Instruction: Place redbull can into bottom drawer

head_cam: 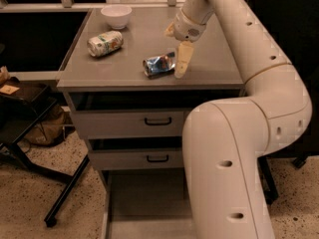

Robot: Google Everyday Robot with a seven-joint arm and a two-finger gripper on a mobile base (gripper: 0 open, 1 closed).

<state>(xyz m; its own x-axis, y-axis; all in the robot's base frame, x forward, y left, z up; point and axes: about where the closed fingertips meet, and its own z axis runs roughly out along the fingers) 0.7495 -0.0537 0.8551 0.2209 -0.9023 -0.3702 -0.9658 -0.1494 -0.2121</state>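
Grey metal cabinet top [124, 71] carries the redbull can [158, 65], lying on its side near the front edge, a white-and-green can [104, 43] on its side farther left, and a white bowl [116, 16] at the back. The gripper [181, 59] hangs over the top, its tip just beside the redbull can's right end; it is wide open. Below the two upper drawers [124, 124], the bottom drawer [149, 203] stands pulled out over a speckled floor [30, 208], with a black chair frame [65, 195] to the left
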